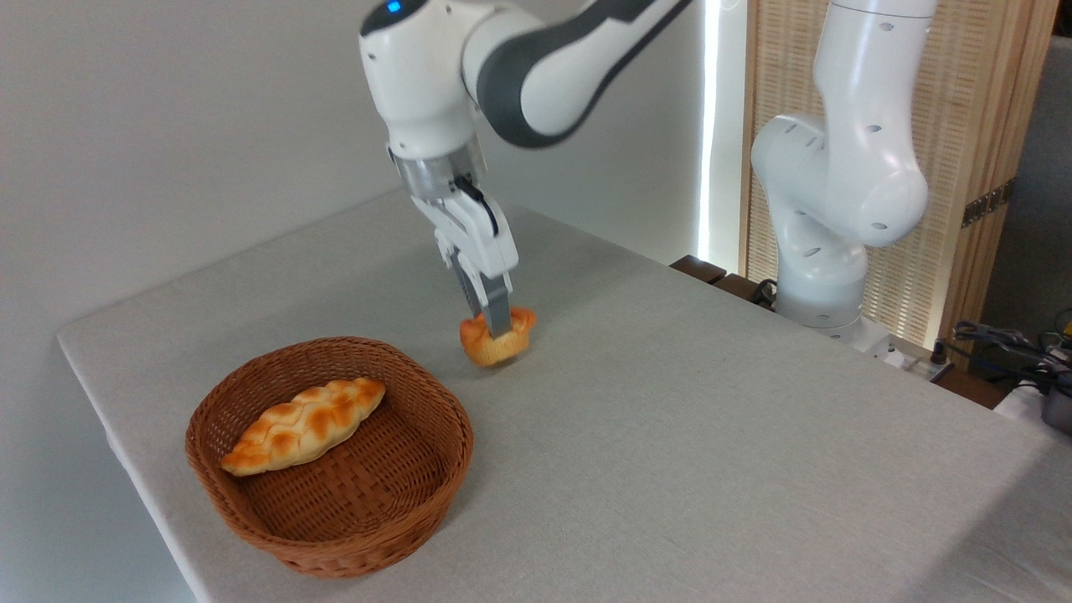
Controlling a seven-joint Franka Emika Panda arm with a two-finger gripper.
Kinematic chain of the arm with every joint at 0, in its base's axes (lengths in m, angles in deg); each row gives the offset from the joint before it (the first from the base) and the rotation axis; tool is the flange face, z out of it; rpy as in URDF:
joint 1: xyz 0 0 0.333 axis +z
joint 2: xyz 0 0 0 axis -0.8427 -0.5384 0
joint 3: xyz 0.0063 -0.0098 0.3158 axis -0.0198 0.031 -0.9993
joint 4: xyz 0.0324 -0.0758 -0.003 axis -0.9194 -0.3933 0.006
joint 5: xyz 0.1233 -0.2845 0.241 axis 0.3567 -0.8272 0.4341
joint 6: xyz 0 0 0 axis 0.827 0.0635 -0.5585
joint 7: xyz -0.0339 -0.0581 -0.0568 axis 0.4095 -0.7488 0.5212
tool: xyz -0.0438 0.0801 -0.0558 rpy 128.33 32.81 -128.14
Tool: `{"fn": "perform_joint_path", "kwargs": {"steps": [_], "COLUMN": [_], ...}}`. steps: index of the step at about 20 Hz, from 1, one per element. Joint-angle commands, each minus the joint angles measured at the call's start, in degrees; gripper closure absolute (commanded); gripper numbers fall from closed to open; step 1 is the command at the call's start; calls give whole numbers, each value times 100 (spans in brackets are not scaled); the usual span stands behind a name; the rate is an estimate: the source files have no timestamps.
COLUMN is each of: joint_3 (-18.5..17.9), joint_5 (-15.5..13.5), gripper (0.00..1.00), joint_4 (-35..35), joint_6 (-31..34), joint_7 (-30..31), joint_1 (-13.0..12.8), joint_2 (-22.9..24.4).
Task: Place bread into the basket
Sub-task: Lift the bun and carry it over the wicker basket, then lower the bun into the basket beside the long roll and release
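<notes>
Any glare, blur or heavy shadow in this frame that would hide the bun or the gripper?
Fixed camera: sharp throughout, soft even light. The bread in the gripper shows clearly, with a faint shadow on the table beneath. One overexposed bright strip behind the arm; no glare on the basket or its braided loaf.

The fingers (pixel 494 322) press into the top of the bun (pixel 498 337), so their tips and the middle of its top are hidden; whether it touches the surface (pixel 670 435) cannot be told. The arm (pixel 536 67) is cut off by the top edge. The surface runs out past the bottom and right edges. The basket's (pixel 251 511) near wall hides part of its floor. Cables (pixel 1005 339) at far right are too small to tell.
</notes>
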Motion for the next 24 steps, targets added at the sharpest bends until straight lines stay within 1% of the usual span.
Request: {"fn": "perform_joint_path", "kwargs": {"steps": [1,3,4,6,9,11,13,14,15,16,17,18,19,20,24], "joint_3": [-285,-347,-530,-733,-1137,-1252,-1384,-1384,-1384,-1384,-1376,-1376,-1376,-1376,-1376], "joint_5": [48,48,48,48,56,65,179,214,249,258,258,250,258,258,258], "gripper": [82,82,82,81,78,77,70,67,62,47,45,34,8,0,0], "joint_4": [833,1342,1614,2116,2557,2750,2786,2777,2777,2777,2777,2777,2769,2760,2733], "joint_6": [880,1057,1066,1066,970,707,330,136,-31,-163,-347,-532,-629,-648,-648], "joint_7": [-398,-477,-460,-512,-608,-636,-636,-636,-618,-574,-574,-574,-600,-618,-618], "joint_1": [24,33,33,24,24,24,24,24,24,24,24,33,33,33,33], "joint_2": [-111,-251,-356,-550,-936,-1191,-1402,-1551,-1709,-1850,-1938,-1974,-1983,-1983,-2018]}}
